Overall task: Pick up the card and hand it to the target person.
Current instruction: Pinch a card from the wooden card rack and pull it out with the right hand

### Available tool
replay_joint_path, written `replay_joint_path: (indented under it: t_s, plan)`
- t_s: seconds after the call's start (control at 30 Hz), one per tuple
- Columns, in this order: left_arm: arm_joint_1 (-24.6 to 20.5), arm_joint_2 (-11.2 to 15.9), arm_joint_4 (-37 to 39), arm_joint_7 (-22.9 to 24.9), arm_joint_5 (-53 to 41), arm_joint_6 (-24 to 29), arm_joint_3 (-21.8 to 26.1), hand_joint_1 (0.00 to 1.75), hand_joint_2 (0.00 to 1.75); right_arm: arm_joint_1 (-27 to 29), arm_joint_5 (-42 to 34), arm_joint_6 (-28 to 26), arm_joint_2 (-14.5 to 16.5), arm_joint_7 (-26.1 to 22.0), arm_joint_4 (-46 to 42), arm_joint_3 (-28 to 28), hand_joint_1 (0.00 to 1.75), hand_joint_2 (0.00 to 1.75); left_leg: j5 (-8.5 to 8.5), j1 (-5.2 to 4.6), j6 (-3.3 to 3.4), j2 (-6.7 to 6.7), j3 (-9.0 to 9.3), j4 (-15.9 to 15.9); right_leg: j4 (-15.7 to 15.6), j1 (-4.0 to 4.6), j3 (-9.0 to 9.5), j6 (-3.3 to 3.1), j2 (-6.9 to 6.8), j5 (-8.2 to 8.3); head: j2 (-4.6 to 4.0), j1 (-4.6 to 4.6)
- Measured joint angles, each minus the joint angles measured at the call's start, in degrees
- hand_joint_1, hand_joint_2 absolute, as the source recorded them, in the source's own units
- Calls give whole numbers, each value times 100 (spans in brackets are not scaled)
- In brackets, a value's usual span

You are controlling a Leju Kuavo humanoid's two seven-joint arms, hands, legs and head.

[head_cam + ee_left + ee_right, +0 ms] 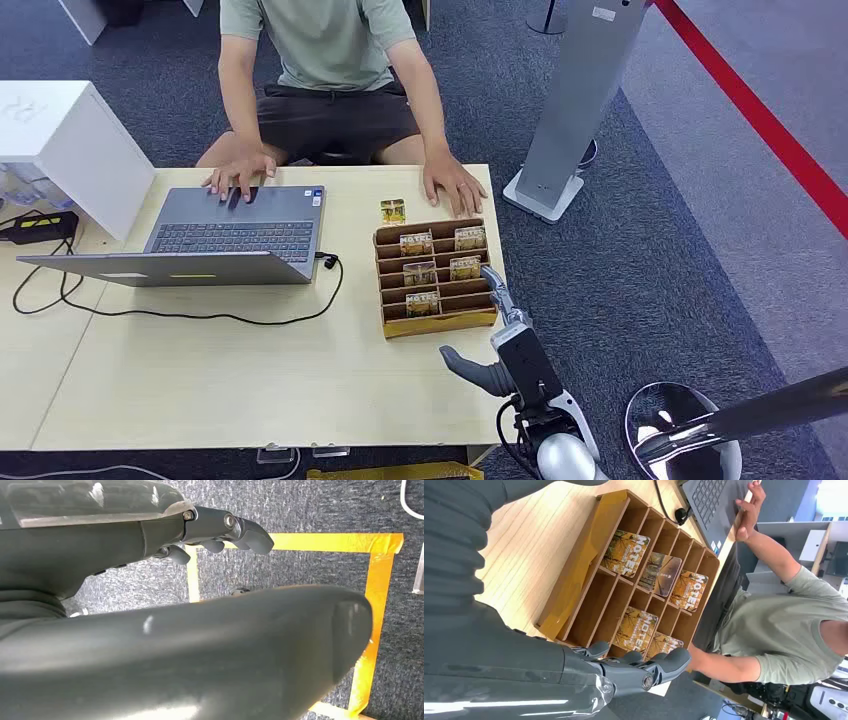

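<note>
item: right hand [497, 340], reaching in from table's 5 o'clock corner, fingers spread, holding nothing; fingertips at the right edge of the wooden card rack [436, 323], not yet on any card

item: left hand [215, 535], hanging over carpet w/ yellow tape [382, 587], fingers loosely apart, nothing in it

item: hotel cards [423, 301], 5 standing in rack slots, 2 back row, 2 middle, 1 front; 1 more card [393, 211] lying flat on the table at 12 o'clock of rack, just beside person's hand [453, 187]

item: person [325, 60], seated at table's 12 o'clock, one hand on laptop [235, 235], other flat on the table by rack

risks, judged:
- cards sit low in narrow slots; thick fingers may jam on dividers or pinch 2 slots' worth, or miss
- hand enters from rack's 3 o'clock side; a sideways nudge could shove the light rack toward the laptop cable [200, 315]
- thin glossy card prob slips from a shallow pinch during lift or handover
- person's hand close at rack's 12 o'clock; overreach could bump it
</note>
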Motion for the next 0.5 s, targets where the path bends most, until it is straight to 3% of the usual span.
replay_joint_path:
  t_s: [0.23,0.4,0.5]
  plan:
    - [0,0,0,1,-4,-8,-3,0,0,-29,158,-6,-1,110,0,1,0,175,0,0,0,0,-1,0,0,0,0,0,0,0,0,2]
    - [-7,0,0,1,-31,-34,-17,0,0,-364,862,1,-16,808,-1,7,0,175,1,0,0,1,1,0,0,0,2,0,1,1,0,2]
    - [-13,4,0,1,-55,-64,-70,0,0,-721,1403,152,-49,1459,12,21,0,175,2,0,0,1,1,0,1,0,3,-1,1,2,0,4]
